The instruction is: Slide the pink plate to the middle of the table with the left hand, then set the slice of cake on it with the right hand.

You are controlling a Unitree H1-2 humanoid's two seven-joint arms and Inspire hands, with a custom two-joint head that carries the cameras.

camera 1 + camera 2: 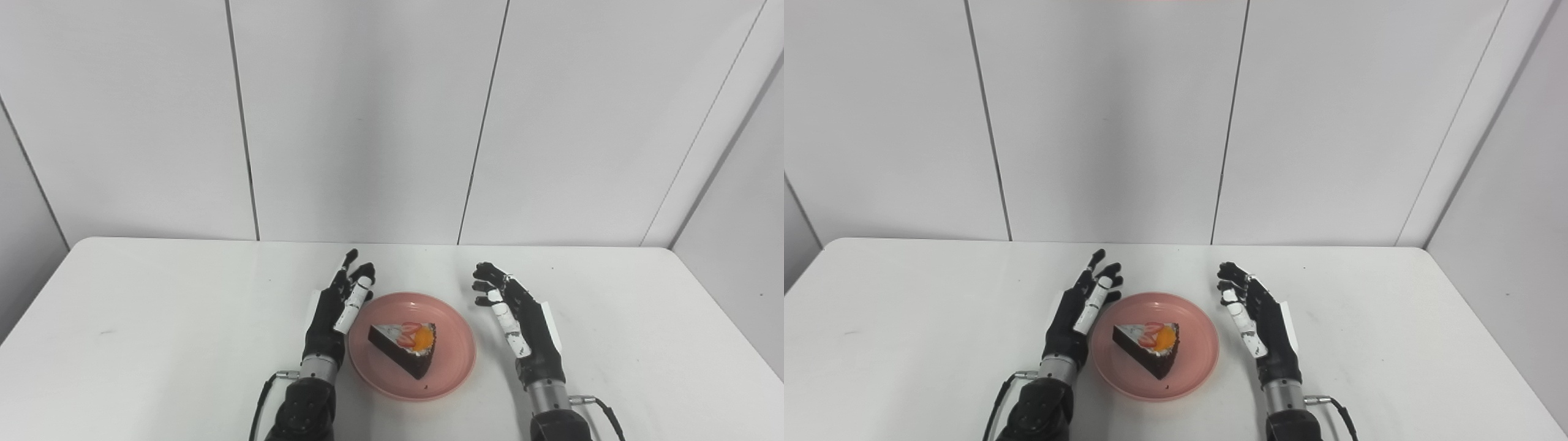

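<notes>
Cake slice (405,346) is sitting on the pink plate (453,367) at mid-table (153,318), tip pointing left. Left hand (340,312) is beside the plate's left rim, right hand (520,324) standing slightly apart; both are held open, holding nothing.

The table (153,331) is seen as a smooth, matt white surface with a few faint scuffs, filling the lower half of the frame. The plate (456,358) at lower centre looks like smooth pink plastic or glazed ware with a soft sheen. The cake (405,346) on it shows a dark, crumbly side and a glossy fruit top. Both the left hand (340,315) and the right hand (520,331) are clad in matt black plastic with white glossy strips, and bare metal is seen at the wrists. The wall (367,122) behind is made of smooth, matt white panels
</notes>
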